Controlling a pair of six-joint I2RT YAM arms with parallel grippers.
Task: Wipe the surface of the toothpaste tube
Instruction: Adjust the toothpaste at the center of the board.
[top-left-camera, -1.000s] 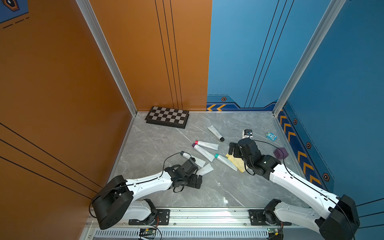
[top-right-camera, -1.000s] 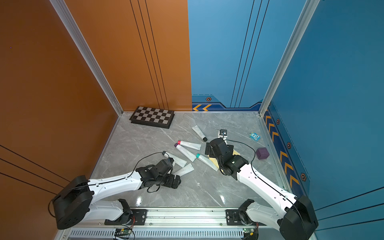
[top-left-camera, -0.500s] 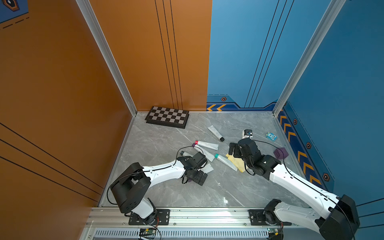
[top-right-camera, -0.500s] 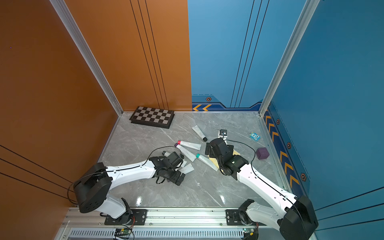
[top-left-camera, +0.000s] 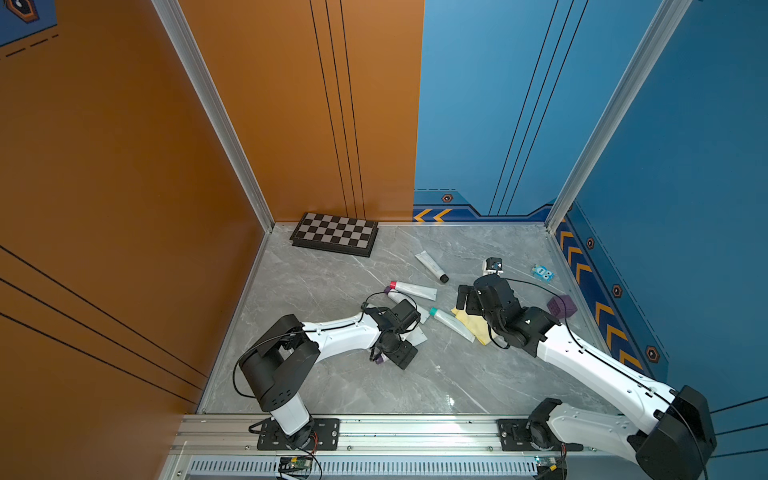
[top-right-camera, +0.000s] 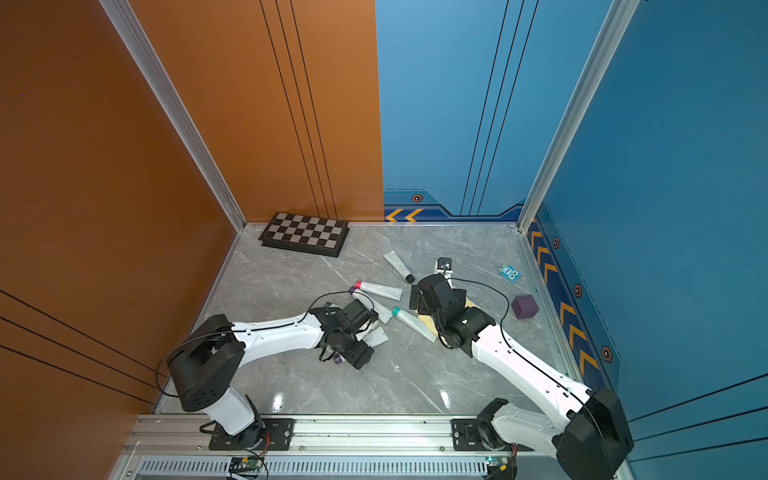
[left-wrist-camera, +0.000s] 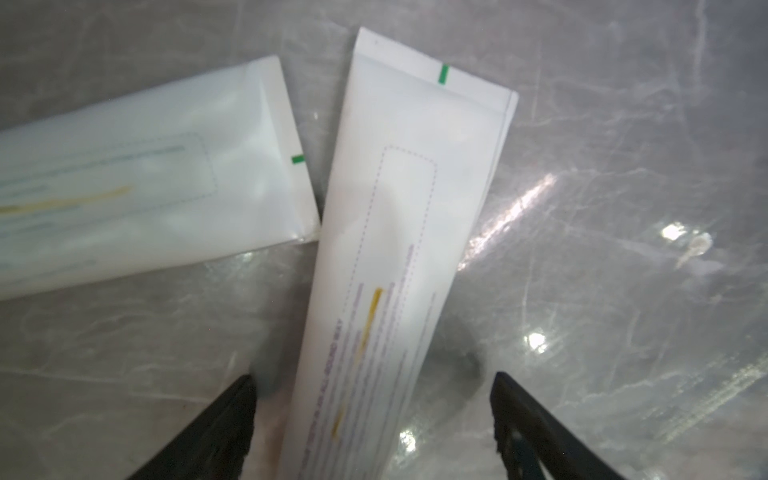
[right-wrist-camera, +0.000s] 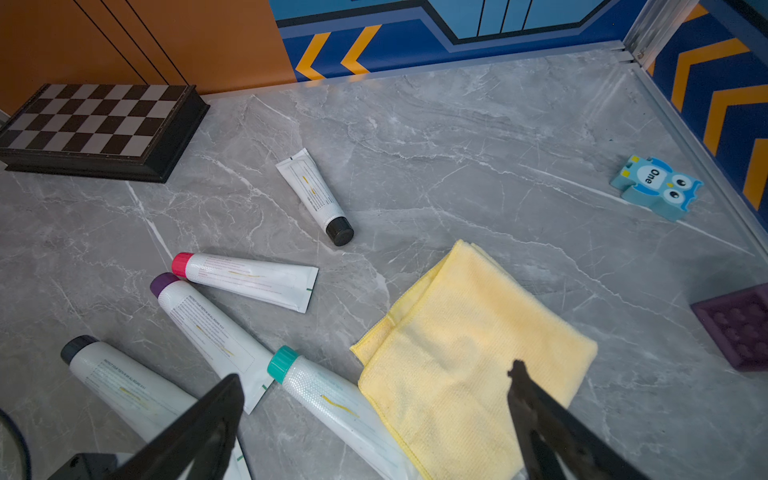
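Several white toothpaste tubes lie mid-table. My left gripper (left-wrist-camera: 374, 376) (top-left-camera: 401, 352) is low over one of them, a tube with purple print (left-wrist-camera: 399, 232). Its open jaws stand on either side of the tube without touching it. That tube's flat end (top-left-camera: 417, 337) pokes out beside the gripper, and the flat end of a neighbouring tube (left-wrist-camera: 187, 178) lies close by. My right gripper (right-wrist-camera: 378, 370) (top-left-camera: 465, 297) is open and empty. It hovers over the teal-capped tube (right-wrist-camera: 332, 399) and the edge of the folded yellow cloth (right-wrist-camera: 469, 345) (top-left-camera: 471, 326).
A chessboard (top-left-camera: 334, 235) sits at the back left. A black-capped tube (top-left-camera: 432, 266), a red-capped tube (top-left-camera: 413, 289) and a purple-capped tube (right-wrist-camera: 208, 328) lie between the arms. A blue owl block (top-left-camera: 543, 273) and a purple cube (top-left-camera: 562, 306) rest near the right wall.
My left arm has swung right and inward, bringing its gripper over the tube by the cluster. The right arm and the cloth have not moved.
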